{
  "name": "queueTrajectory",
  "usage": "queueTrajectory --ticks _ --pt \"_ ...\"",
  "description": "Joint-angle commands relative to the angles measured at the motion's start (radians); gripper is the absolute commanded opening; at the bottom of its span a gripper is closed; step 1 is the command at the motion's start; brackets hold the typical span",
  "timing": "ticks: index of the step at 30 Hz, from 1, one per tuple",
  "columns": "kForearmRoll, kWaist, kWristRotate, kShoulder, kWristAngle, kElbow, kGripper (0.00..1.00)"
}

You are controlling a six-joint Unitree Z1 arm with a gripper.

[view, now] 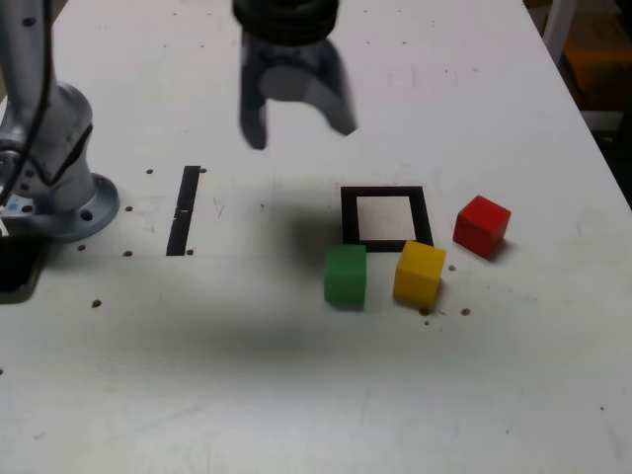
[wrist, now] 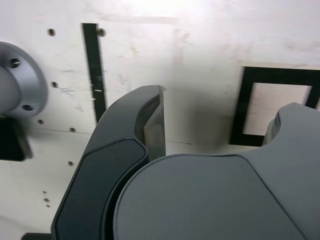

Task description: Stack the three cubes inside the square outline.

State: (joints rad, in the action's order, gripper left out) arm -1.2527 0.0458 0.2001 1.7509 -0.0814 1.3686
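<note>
Three cubes lie on the white table in the exterior view. The green cube (view: 346,276) and the yellow cube (view: 420,273) sit just in front of the square outline (view: 386,217), a black tape frame with a pale centre. The red cube (view: 482,225) rests to the exterior view's right of it. My gripper (view: 299,131) hangs high above the table, behind and to the exterior view's left of the outline, open and empty. The wrist view shows my dark fingers (wrist: 150,130) spread apart, with part of the square outline (wrist: 250,107) between them; no cube appears there.
A straight black tape strip (view: 185,209) lies on the table to the exterior view's left. The arm's grey base (view: 54,188) stands at the far left edge. Small screw holes dot the tabletop.
</note>
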Motion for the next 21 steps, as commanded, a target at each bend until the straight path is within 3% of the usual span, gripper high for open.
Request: queueTrajectory --ticks 1,10,21 --pt "-0.01 -0.001 -0.003 0.025 0.006 0.074 0.82" --pt "-0.061 0.013 -0.027 0.148 0.012 0.272 0.82" --pt "-0.121 0.064 -0.025 0.314 -0.018 0.519 0.82"
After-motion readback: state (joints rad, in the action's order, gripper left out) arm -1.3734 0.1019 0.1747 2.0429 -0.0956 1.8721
